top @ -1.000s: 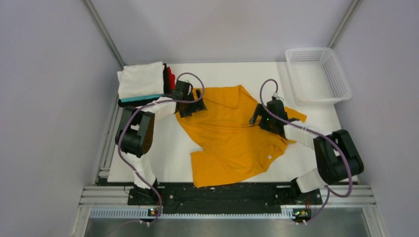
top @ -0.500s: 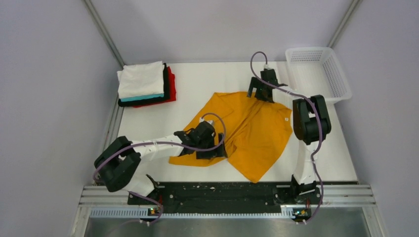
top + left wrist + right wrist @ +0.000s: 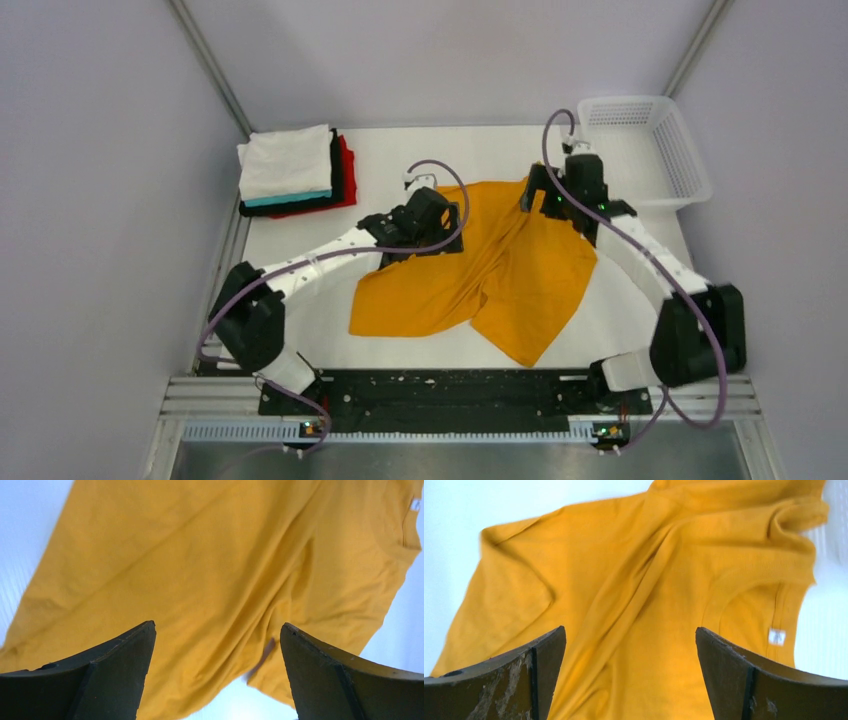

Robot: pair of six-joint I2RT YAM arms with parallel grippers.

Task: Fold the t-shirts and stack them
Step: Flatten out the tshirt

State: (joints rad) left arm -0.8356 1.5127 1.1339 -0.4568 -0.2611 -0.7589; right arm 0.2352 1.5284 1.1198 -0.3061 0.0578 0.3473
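The orange-yellow t-shirt (image 3: 500,275) lies crumpled and unfolded in the middle of the white table, its collar and small white tag (image 3: 777,636) toward the right. It fills the left wrist view (image 3: 200,570) and the right wrist view (image 3: 634,595). My left gripper (image 3: 432,222) is open above the shirt's far left part, holding nothing. My right gripper (image 3: 558,200) is open above the shirt's far right edge, holding nothing. A stack of folded shirts (image 3: 290,170) sits at the far left: white on top, then teal, black and red.
A white plastic mesh basket (image 3: 645,150) stands at the far right corner, close to my right gripper. Bare white table (image 3: 640,300) shows to the right of the shirt. Grey walls close in the cell on both sides.
The shirt was dragged and turned, now bunched in the table's middle. My left gripper went from the near side back to the far left part; my right gripper shifted slightly right and nearer.
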